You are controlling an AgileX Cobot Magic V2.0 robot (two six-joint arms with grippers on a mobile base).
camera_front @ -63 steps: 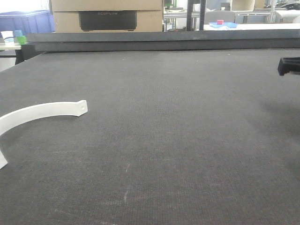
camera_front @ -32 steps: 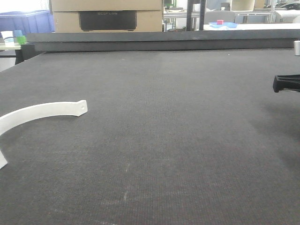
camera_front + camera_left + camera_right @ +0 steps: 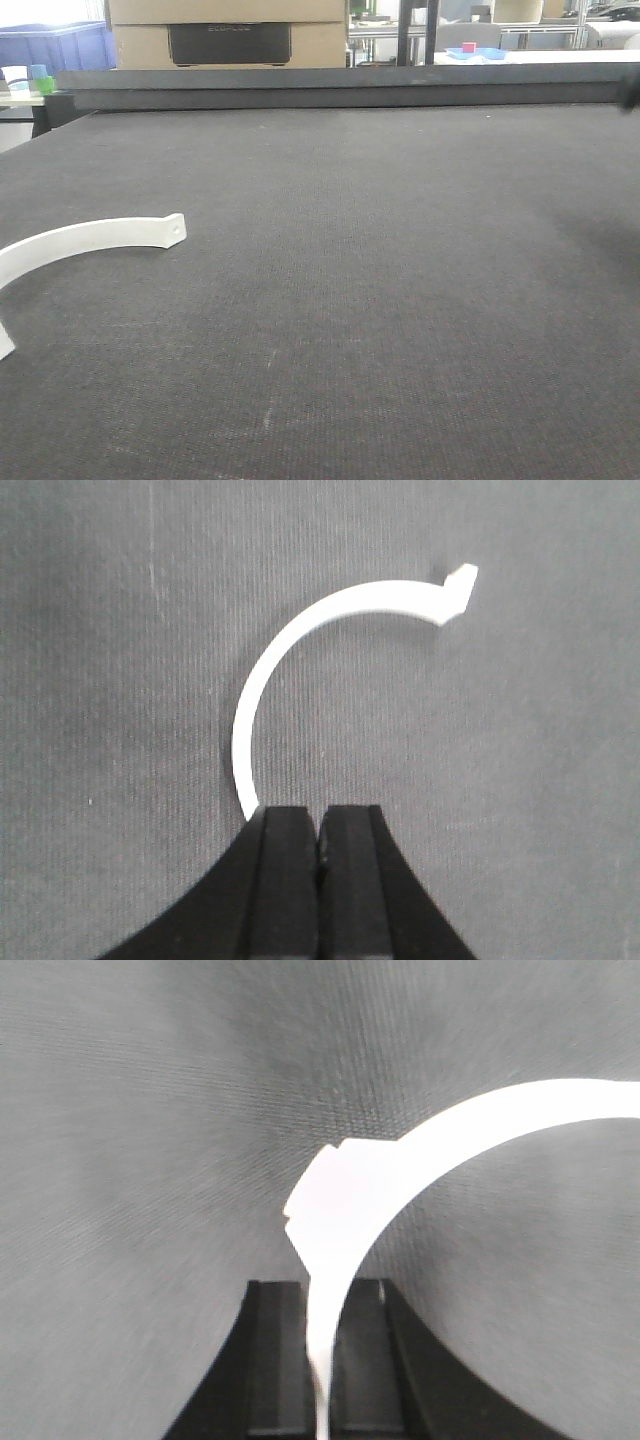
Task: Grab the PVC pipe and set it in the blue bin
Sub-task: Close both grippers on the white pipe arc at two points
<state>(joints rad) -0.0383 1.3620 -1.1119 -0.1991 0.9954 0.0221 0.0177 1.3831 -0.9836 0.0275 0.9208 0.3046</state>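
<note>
One white curved PVC pipe (image 3: pixel 90 238) lies flat on the dark table mat (image 3: pixel 380 300) at the left, its holed end pointing right. The left wrist view shows this arc (image 3: pixel 300 630) ahead of my left gripper (image 3: pixel 320 815), which is shut with nothing in it; the arc's near end slips behind the left finger. My right gripper (image 3: pixel 318 1290) is shut on another white PVC pipe (image 3: pixel 480 1115), which rises between the fingers and curves off to the right above the mat. Only the dark tip of my right gripper shows in the front view. A blue bin (image 3: pixel 55 45) stands beyond the table's far left corner.
A raised dark rail (image 3: pixel 350 90) runs along the table's far edge. Behind it stands a cardboard box with a black panel (image 3: pixel 228 35). Small cups (image 3: pixel 40 78) sit on a side table at the far left. A blue tray with a pink block (image 3: pixel 475 50) lies far back.
The dark tip of the right gripper at the front view's right edge dipped lower, then rose again. The pipe on the mat has stayed put.
</note>
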